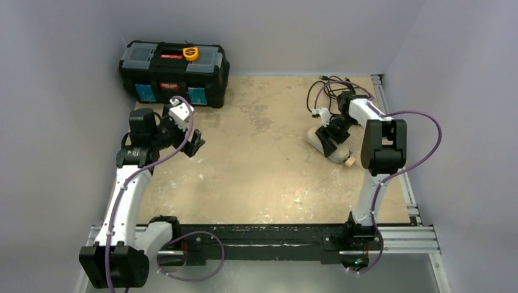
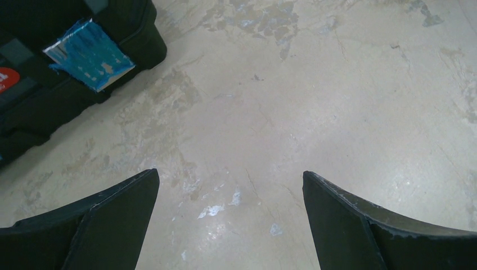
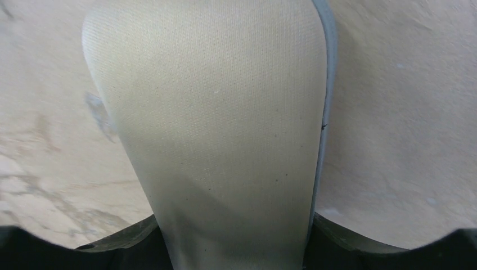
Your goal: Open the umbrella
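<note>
The umbrella point(image 1: 316, 138) lies folded at the right of the table, its body wrapped in smooth pale beige fabric, its pale wooden knob point(image 1: 349, 161) pointing toward the near edge. My right gripper point(image 1: 333, 135) is down on it. In the right wrist view the beige body point(image 3: 214, 112) fills the gap, and my right gripper point(image 3: 233, 225) has both jaws pressed against its sides. The shaft and black lining are hidden. My left gripper point(image 1: 196, 145) hovers open and empty over bare table at the left; it also shows in the left wrist view point(image 2: 230, 174).
A black toolbox point(image 1: 174, 72) with a yellow tape measure point(image 1: 190, 52) on its lid stands at the back left, close to my left gripper; its corner shows in the left wrist view point(image 2: 67, 62). Black cables point(image 1: 327, 88) loop at the back right. Walls enclose the table.
</note>
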`<state>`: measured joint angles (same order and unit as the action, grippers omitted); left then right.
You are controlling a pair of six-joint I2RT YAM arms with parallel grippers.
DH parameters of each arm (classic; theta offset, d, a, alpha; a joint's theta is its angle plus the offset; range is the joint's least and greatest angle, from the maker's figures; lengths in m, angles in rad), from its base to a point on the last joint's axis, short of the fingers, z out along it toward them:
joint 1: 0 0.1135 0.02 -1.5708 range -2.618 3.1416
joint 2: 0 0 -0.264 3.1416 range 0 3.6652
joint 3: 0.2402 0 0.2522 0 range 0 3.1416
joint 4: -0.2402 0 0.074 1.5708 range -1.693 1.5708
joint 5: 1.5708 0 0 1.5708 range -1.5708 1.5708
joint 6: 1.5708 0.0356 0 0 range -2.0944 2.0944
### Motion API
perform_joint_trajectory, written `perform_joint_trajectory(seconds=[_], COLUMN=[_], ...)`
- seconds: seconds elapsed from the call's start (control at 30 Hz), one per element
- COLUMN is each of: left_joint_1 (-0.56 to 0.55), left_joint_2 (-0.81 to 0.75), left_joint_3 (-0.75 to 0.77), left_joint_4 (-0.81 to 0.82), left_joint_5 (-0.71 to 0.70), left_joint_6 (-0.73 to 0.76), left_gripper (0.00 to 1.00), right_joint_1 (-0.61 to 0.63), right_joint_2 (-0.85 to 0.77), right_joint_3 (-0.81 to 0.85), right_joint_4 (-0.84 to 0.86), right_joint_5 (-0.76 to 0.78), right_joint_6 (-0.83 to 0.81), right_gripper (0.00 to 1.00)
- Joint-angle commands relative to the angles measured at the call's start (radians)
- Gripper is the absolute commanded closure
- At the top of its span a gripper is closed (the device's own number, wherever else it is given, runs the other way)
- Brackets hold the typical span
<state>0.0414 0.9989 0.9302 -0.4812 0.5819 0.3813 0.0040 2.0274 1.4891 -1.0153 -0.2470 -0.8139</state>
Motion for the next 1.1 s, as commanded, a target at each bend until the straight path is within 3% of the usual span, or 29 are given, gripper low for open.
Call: perform_joint_trajectory(seconds=[0.0,0.07,0.23,0.37,0.5,0.57,0.67,0.8,0.93,1.07], left_joint_1=[-0.065,-0.104,-0.236,-0.4,-0.676,-0.8,-0.894,-0.94,-0.96,-0.96], left_joint_2=[-0.072,-0.095,-0.159,-0.188,-0.155,-0.097,0.083,0.301,0.469,0.575], left_joint_3=[-0.013,-0.055,-0.212,-0.342,-0.478,-0.492,-0.441,-0.339,-0.291,-0.278], left_joint_4=[-0.045,-0.061,0.009,0.183,0.468,0.592,0.69,0.779,0.909,1.024], left_joint_5=[0.041,0.048,0.039,-0.016,-0.155,-0.238,-0.313,-0.419,-0.545,-0.577], left_joint_6=[0.135,0.203,0.251,0.115,-0.017,-0.069,-0.178,-0.275,-0.264,-0.227], left_gripper=[0.0,0.0,0.04,0.13,0.22,0.27,0.32,0.39,0.45,0.5], right_joint_1=[0.023,0.045,0.151,0.272,0.401,0.42,0.419,0.418,0.419,0.418], right_joint_2=[0.005,0.005,-0.042,-0.079,-0.114,-0.113,-0.115,-0.1,-0.081,-0.065], right_joint_3=[0.053,0.021,-0.11,-0.169,-0.239,-0.265,-0.27,-0.272,-0.28,-0.271], right_joint_4=[-0.057,0.008,0.337,0.485,0.556,0.581,0.562,0.545,0.557,0.547], right_joint_5=[-0.279,-0.355,-0.399,-0.308,-0.183,-0.177,-0.122,-0.154,-0.17,-0.141], right_joint_6=[0.175,0.299,0.668,0.944,1.097,1.15,1.209,1.293,1.382,1.418], right_gripper=[0.42,0.48,0.51,0.49,0.47,0.5,0.58,0.62,0.66,0.68])
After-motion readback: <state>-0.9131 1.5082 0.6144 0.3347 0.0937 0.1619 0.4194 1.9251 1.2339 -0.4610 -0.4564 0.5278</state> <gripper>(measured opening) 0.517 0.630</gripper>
